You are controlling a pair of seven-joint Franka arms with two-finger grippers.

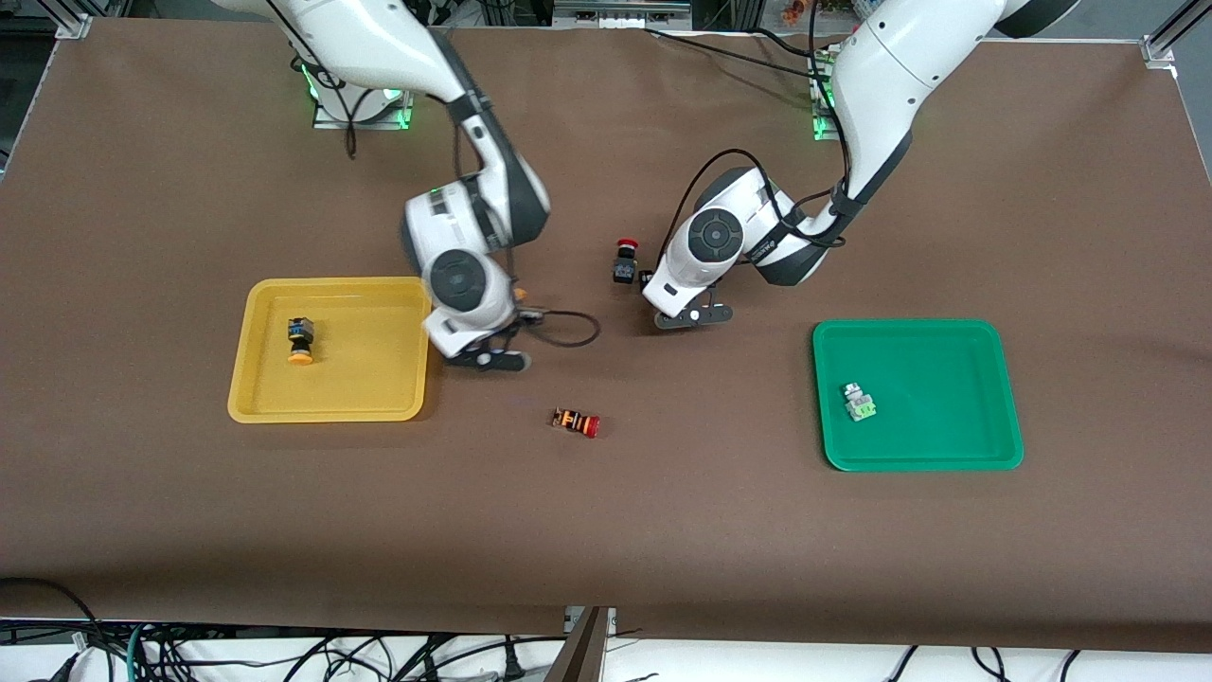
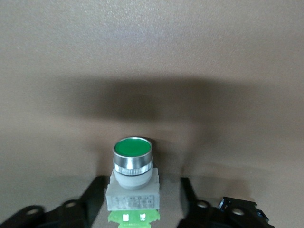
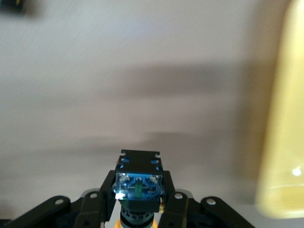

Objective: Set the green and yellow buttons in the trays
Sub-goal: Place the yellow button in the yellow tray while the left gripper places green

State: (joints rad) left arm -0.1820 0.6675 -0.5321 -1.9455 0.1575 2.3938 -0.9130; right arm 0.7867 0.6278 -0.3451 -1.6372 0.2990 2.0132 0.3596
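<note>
- Midway: one yellow button [image 1: 300,342] lies in the yellow tray [image 1: 256,398], one green button [image 1: 860,402] in the green tray [image 1: 1004,455].
- Right claw [image 3: 137,209], beside the yellow tray, grips a second yellow button [image 3: 138,183].
- Left claw [image 2: 137,209] straddles a second green button [image 2: 132,180] on the bench [image 1: 663,530]; grip unclear.
- Two red buttons [image 1: 577,421] remain.

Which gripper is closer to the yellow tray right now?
The right gripper. It hangs just past the yellow tray rim, shut on a yellow button. The left gripper, open around a green button, sits mid-table, toward the green tray.
</note>
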